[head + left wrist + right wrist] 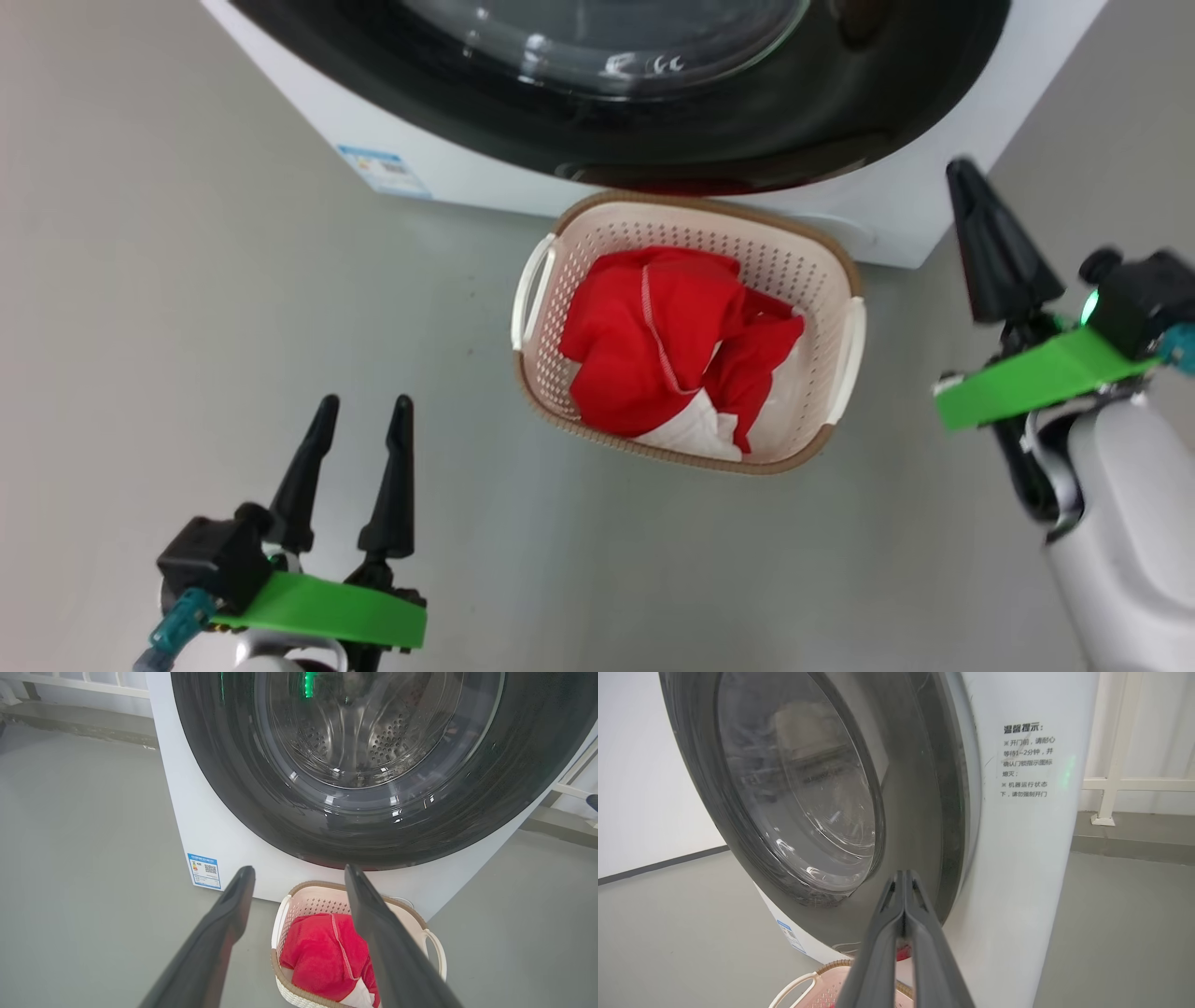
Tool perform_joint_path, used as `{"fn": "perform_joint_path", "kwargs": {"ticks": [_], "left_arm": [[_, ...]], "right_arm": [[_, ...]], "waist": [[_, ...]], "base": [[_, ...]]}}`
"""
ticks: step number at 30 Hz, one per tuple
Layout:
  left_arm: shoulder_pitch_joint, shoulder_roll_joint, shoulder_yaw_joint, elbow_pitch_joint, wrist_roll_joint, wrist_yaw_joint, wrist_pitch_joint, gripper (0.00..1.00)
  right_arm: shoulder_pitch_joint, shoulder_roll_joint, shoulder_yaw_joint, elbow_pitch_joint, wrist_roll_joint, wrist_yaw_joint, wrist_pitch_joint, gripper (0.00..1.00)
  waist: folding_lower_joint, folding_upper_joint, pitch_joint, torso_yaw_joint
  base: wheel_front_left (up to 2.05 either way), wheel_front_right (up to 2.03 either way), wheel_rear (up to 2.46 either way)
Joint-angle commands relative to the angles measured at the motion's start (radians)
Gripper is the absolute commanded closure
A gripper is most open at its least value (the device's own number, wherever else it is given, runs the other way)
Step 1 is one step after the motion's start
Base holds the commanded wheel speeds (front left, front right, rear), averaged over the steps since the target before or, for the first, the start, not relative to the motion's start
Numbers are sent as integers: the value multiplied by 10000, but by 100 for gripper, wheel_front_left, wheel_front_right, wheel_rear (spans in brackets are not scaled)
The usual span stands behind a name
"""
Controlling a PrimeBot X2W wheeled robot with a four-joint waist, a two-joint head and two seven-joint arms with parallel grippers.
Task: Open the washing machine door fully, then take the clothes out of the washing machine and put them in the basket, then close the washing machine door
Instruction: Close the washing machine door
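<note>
Lower left, the left gripper gapes empty, the right gripper sits pinched together on nothing; with clothes in the basket mid-frame, the washing machine door above looks closed, needing perhaps a last push.

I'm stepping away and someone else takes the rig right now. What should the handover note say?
Left tool: open, empty, above the floor left of the basket.
Right tool: shut, empty, near the right side of the washing machine door.
Clothes: in the basket, before the washing machine.
Done: clothes out; door looks closed.
Left: check that the door has latched; cannot tell here.
</note>
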Motion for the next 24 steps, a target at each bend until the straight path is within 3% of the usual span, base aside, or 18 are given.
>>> {"fn": "perform_joint_path", "kwargs": {"ticks": [1, 5, 6, 7, 8, 24], "left_arm": [[243, 189, 516, -134, 220, -123, -90, 0], [408, 189, 782, -59, 506, -211, -90, 0], [440, 189, 843, -55, 578, -236, -90, 0], [475, 189, 900, -45, 650, -261, -90, 0], [535, 189, 1018, -21, 785, -309, -90, 0], [1186, 189, 1865, -28, 1430, -476, -90, 0]], "right_arm": [[516, 227, 134, -300, 70, -11, -51, 73], [1123, 377, 117, -291, 28, -11, -51, 52], [1268, 409, 113, -281, 24, -11, -51, 42], [1412, 434, 110, -273, 20, -11, -51, 13], [1709, 479, 48, -273, 27, -11, -51, 0], [4041, 702, -843, -634, -130, -11, -51, 0]], "waist": [[0, 0, -478, -400], [0, 0, -834, -727], [0, 0, -916, -802], [0, 0, -1003, -876], [0, 0, -1183, -1011], [0, 0, -2285, -1883]], "base": [[0, 0, 0], [0, 0, 0], [0, 0, 0], [0, 0, 0], [0, 0, 0], [0, 0, 0]]}}
